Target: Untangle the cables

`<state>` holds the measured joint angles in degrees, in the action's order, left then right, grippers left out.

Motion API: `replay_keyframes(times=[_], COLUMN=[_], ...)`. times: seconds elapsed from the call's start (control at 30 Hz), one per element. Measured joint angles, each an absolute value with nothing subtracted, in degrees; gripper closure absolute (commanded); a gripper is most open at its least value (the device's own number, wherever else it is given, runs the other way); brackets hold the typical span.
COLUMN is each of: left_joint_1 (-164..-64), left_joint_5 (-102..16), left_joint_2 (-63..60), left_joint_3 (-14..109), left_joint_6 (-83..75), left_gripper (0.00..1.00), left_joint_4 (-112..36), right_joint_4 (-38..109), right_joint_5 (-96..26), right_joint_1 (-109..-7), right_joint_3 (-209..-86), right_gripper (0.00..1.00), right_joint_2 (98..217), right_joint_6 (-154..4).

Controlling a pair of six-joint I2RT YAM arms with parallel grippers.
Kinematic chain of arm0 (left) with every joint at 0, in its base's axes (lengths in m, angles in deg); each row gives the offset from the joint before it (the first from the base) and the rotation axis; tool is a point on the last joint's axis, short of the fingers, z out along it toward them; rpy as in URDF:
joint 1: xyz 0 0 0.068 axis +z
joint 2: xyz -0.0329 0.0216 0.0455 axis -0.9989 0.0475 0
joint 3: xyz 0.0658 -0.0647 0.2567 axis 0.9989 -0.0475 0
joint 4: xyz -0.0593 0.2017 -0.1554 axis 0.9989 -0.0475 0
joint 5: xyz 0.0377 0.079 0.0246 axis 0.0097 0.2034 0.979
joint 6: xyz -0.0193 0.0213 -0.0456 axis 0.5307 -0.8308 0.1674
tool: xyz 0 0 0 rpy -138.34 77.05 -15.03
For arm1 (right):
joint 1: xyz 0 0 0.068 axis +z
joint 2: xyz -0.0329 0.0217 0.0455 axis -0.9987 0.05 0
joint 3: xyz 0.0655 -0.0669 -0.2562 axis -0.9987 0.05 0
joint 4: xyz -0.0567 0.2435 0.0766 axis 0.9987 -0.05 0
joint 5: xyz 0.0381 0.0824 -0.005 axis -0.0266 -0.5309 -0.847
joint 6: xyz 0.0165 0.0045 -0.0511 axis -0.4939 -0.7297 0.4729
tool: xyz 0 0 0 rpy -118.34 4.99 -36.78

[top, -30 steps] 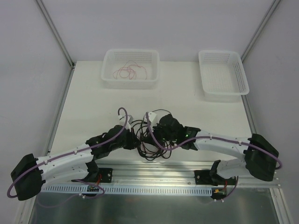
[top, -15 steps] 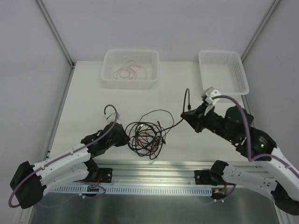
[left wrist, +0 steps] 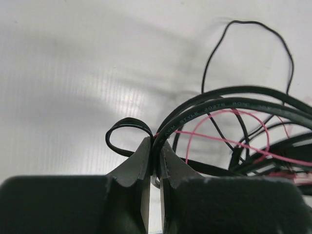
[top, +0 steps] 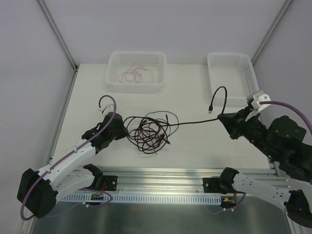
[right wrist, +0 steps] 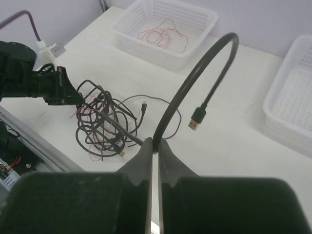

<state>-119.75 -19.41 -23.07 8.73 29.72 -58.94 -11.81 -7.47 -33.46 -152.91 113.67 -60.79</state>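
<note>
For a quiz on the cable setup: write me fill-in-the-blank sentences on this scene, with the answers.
The right gripper is shut on a black cable ending in a plug of the ____ type. The left gripper is ____ on a strand of the tangle. Apart from it, red-pink wires lie in the basket on the ____.
Missing: USB; shut; left.

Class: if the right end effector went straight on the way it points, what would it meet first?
Besides the black USB cable it pinches, the right end effector aims almost level, high over the table, towards the wall beyond. Probably wall first; depth unclear.
</note>
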Motion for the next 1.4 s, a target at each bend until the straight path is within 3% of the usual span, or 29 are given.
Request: replay_keyframes(times=[0.13,0.33,0.67,0.73,0.77,0.83,0.87,0.97,1.07,1.4], left_joint_1=[-118.7,-118.2,-116.8,-116.8,-116.8,-116.8,-116.8,-116.9,-118.4,-131.2], left_joint_5=[-19.8,-24.2,-43.1,-46.6,-48.0,-49.7,-50.1,-50.7,-49.5,-35.2], left_joint_2=[-18.5,-16.4,-29.2,-31.3,-32.2,-34.5,-35.3,-35.9,-33.4,-20.0], left_joint_3=[9.7,11.0,6.9,5.8,5.3,4.1,3.6,2.8,2.8,9.2], left_joint_6=[29.7,28.6,27.1,27.1,27.3,27.6,27.8,28.3,28.9,27.9], left_gripper=[0.91,0.88,0.59,0.51,0.36,0.25,0.22,0.22,0.23,0.29], left_joint_4=[-58.8,-58.4,-56.1,-55.7,-55.6,-55.4,-55.4,-55.4,-55.2,-55.5], right_joint_4=[-13.6,-13.3,-2.9,-2.3,-2.1,-1.9,-1.8,-1.3,-0.9,-1.3], right_joint_5=[-8.1,-8.3,-6.1,-5.5,-5.4,-4.8,-4.6,-5.0,-6.9,-7.1], right_joint_1=[-33.4,-33.4,-34.4,-35.1,-35.6,-36.3,-36.5,-36.6,-36.4,-27.2], right_joint_3=[-157.1,-156.0,-124.4,-120.5,-119.4,-118.4,-118.4,-118.4,-118.4,-120.4], right_gripper=[0.99,0.99,0.98,0.88,0.84,0.63,0.46,0.29,0.22,0.16], right_joint_2=[113.7,114.2,117.8,120.1,121.1,122.7,123.4,124.4,124.4,125.7], right_joint_6=[-61.1,-62.4,-72.3,-74.6,-75.7,-77.6,-78.6,-80.0,-80.6,-81.2])
